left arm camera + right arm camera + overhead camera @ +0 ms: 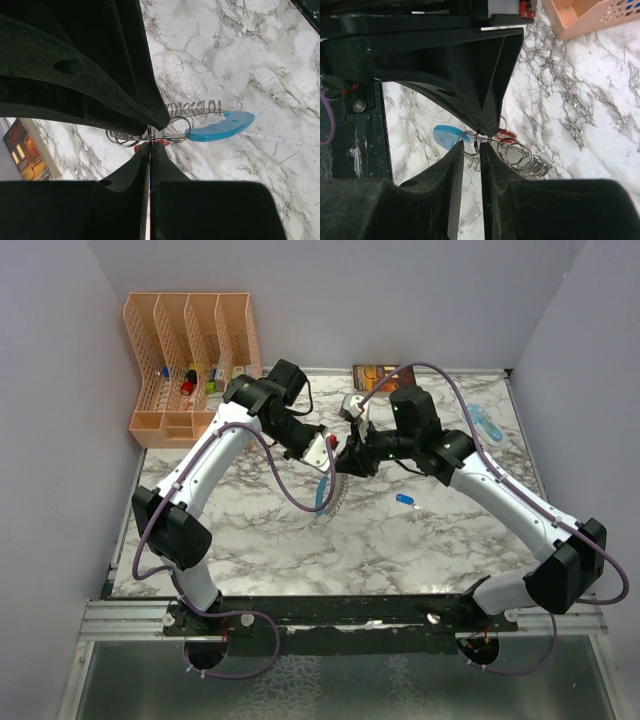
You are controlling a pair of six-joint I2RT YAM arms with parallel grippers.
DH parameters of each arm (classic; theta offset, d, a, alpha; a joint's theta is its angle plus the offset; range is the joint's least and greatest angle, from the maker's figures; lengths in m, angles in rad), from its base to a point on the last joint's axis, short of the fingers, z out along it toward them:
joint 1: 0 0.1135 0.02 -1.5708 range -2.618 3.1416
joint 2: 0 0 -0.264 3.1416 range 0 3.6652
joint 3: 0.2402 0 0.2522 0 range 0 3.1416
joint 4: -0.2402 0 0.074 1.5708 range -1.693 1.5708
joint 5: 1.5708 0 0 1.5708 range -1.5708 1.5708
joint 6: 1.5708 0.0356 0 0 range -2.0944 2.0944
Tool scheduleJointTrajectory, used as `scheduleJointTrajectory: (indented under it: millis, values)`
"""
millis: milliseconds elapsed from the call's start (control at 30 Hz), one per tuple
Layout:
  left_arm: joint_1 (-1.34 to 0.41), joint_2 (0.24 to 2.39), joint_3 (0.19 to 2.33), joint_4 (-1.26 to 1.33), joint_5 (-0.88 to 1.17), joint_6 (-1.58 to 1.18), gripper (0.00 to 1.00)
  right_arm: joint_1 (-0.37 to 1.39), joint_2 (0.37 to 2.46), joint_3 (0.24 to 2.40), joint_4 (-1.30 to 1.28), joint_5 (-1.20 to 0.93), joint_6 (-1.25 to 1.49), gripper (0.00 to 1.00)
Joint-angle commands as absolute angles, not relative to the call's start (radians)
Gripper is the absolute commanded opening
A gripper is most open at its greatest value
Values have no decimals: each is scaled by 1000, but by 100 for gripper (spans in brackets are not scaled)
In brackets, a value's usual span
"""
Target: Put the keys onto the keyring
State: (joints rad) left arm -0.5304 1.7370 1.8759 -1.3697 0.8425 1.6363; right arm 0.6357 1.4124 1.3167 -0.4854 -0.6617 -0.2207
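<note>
Over the middle of the table my two grippers meet tip to tip. In the left wrist view my left gripper (149, 145) is shut on the red key (165, 141), whose tag peeks out at the fingertips. The keyring (176, 130), a bunch of grey metal rings with a light-blue strap (220, 127), hangs just past it. My right gripper (471, 145) stands narrowly open around one ring of the keyring (520, 156), with the red key (506, 134) beside it. From above, the keyring (325, 498) dangles below both grippers. The dark blue key (405, 500) lies loose on the marble.
An orange slotted organizer (190, 360) stands at the back left with small items inside. A pale-blue see-through object (487, 425) lies at the back right. A paperback book (375, 375) rests at the back edge. Walls close in on both sides.
</note>
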Motion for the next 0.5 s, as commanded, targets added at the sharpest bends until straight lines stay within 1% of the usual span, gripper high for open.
scheduleJointTrajectory:
  millis: [0, 200, 467]
  values:
    - [-532, 1735, 1903, -1351, 872, 1622, 0, 640, 1378, 1296, -463, -632, -184, 20]
    - [-532, 1728, 1903, -1363, 889, 1625, 0, 641, 1374, 1293, -428, -613, -174, 22]
    - [-533, 1726, 1903, -1368, 897, 1626, 0, 641, 1403, 1315, -423, -624, -175, 21]
